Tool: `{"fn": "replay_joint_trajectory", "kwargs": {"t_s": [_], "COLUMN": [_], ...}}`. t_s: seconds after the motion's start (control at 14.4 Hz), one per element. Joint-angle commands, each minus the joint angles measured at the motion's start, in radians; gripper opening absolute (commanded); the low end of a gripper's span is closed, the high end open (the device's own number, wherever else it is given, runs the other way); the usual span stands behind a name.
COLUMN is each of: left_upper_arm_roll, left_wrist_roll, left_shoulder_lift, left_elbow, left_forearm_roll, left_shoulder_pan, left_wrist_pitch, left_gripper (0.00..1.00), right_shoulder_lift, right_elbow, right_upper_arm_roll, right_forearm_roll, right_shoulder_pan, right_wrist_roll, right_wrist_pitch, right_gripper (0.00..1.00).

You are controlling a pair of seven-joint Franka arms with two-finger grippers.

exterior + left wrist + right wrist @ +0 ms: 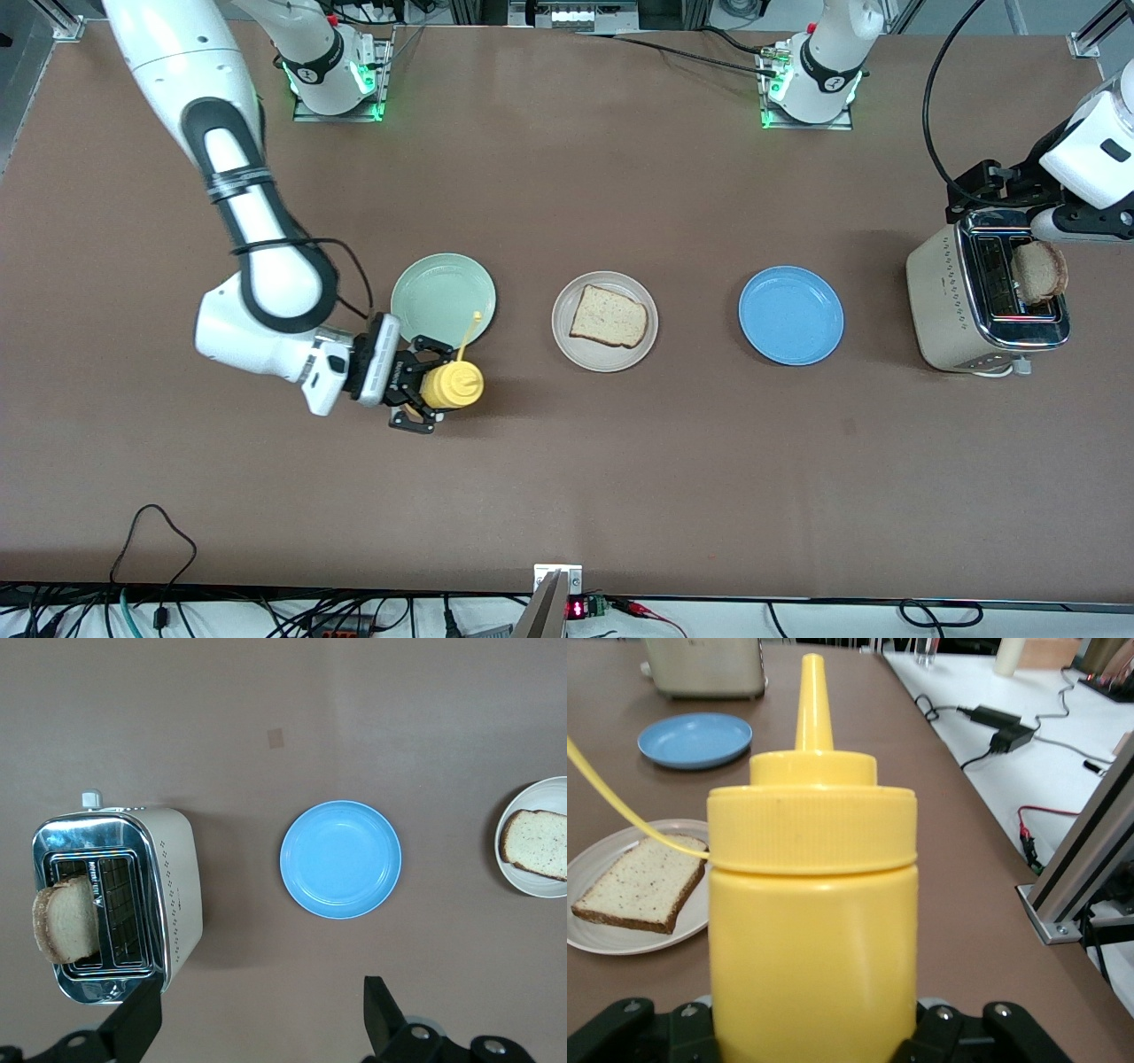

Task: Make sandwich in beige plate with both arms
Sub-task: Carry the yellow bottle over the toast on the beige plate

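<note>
While right gripper point(427, 387) clamps yellow bottle point(453, 385), left gripper point(257, 1028) – jaws wide – hangs over toaster point(961, 306).

The right arm reaches down from its base, forearm bent low over the table, wrist turned sideways; the right gripper point(423, 395) has its jaws clamped on a yellow bottle point(453, 385). The left arm stretches out to its end of the table, the left gripper point(257, 1023) pointing down, jaws wide apart, holding nothing
</note>
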Motion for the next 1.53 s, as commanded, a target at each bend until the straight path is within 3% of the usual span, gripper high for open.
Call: {"fn": "replay_joint_trajectory", "kwargs": {"t_s": [0.0,0.28,0.56,0.76,1.18,1.46], "left_upper_arm_roll": [-0.001,-0.001,-0.001,-0.001,-0.002,-0.002], "left_wrist_roll": [0.018,0.018,0.018,0.018,0.018,0.017], "left_shoulder_lift": [0.006,0.006,0.006,0.006,0.006,0.006], "left_elbow": [0.024,0.024,0.024,0.024,0.024,0.024], "left_forearm_roll": [-0.013,-0.013,-0.013,-0.013,-0.013,-0.013], "left_shoulder_pan": [0.002,0.002,0.002,0.002,0.002,0.001], "left_wrist_pitch": [-0.021,-0.021,-0.021,-0.021,-0.021,-0.021], "left_gripper": [1.0,1.0,1.0,1.0,1.0,1.0], "right_shoulder_lift": [-0.001,-0.001,-0.001,-0.001,0.025,0.027], "right_elbow": [0.022,0.019,0.015,0.004,0.008,0.011], "right_upper_arm_roll": [-0.013,-0.014,-0.054,-0.158,-0.361,-0.402], "right_forearm_roll": [-0.162,-0.328,-0.58,-0.755,-0.889,-1.088], "right_shoulder_pan": [0.068,0.137,0.222,0.345,0.589,0.67], "right_wrist_roll": [0.13,0.282,0.49,0.625,0.785,0.966], "right_wrist_pitch": [0.106,0.175,0.189,0.184,0.148,0.106], "right_gripper": [0.24,0.24,0.24,0.24,0.24,0.24]}}
